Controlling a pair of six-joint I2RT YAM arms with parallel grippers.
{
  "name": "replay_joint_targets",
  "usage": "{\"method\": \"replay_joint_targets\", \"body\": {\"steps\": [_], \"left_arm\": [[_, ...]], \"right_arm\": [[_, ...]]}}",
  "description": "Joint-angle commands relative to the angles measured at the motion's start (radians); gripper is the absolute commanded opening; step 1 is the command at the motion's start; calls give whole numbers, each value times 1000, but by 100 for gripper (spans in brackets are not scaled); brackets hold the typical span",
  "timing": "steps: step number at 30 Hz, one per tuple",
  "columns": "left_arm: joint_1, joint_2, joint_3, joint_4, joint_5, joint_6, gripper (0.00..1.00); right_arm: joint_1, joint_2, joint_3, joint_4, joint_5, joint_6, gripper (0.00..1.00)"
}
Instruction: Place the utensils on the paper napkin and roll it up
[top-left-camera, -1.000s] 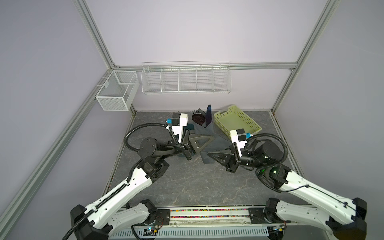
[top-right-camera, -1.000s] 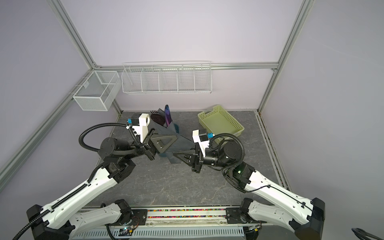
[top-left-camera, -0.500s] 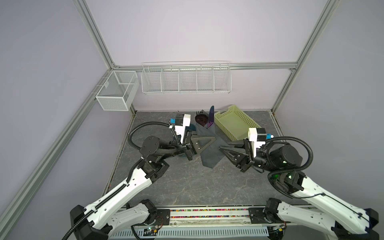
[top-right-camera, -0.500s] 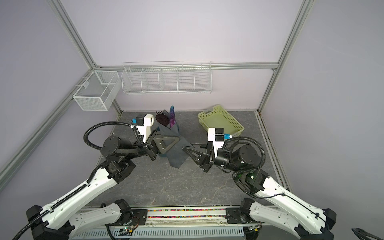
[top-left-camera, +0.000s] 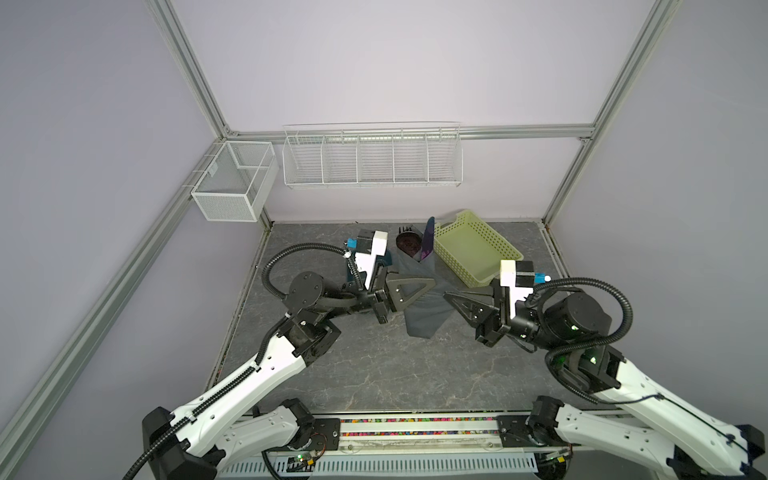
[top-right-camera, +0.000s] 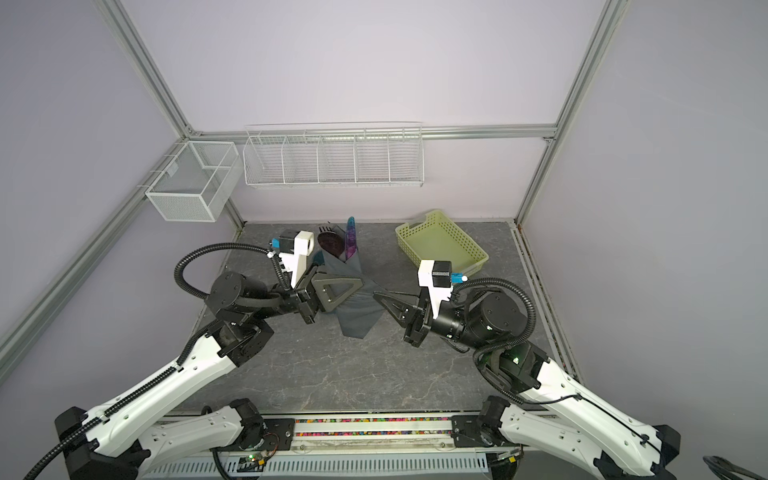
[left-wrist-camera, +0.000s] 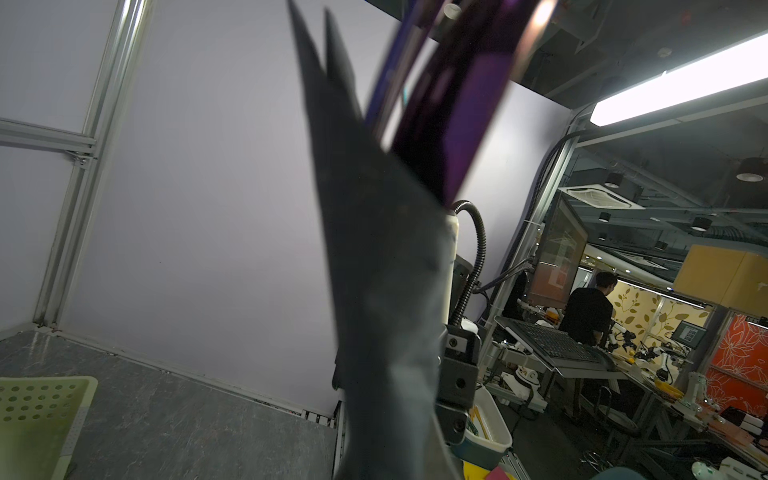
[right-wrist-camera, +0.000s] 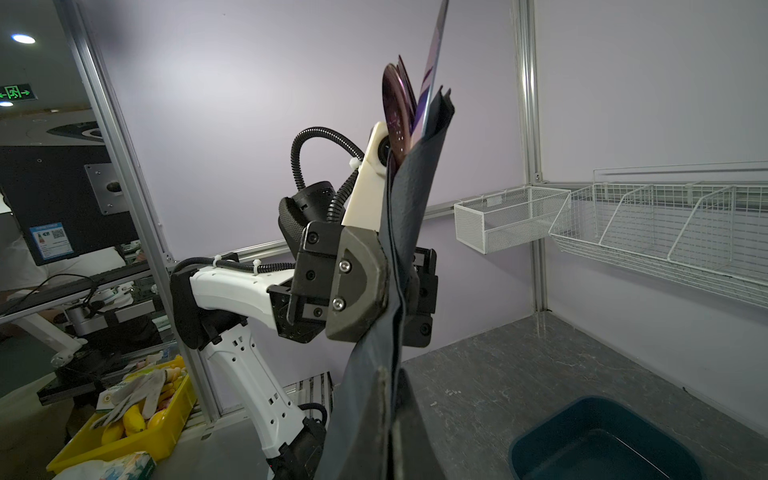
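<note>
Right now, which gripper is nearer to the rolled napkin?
Left. The left gripper is clamped on the middle of the napkin, holding it upright. The right gripper is shut, with its tip just beside the napkin's edge; I cannot tell if it touches.

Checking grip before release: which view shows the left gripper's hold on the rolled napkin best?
Right wrist: the left gripper is seen side-on, clamped on the paper napkin, utensils poking out above. Both top views show it from above, the upper finger hiding the pinch. Left wrist shows only blurred napkin close up.
</note>
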Motion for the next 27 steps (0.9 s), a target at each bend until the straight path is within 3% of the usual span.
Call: {"method": "replay_joint_targets", "body": {"steps": [1, 20, 27], "left_arm": [[8, -25, 29, 72, 9, -15, 5], [8, -15, 22, 111, 16, -42, 11], [8, -9, 24, 118, 25, -51, 4]], "right_arm": [[-7, -53, 21, -22, 63, -46, 6], [-8, -83, 24, -65, 87, -57, 6], [-8, -87, 23, -83, 102, -61, 6]]}}
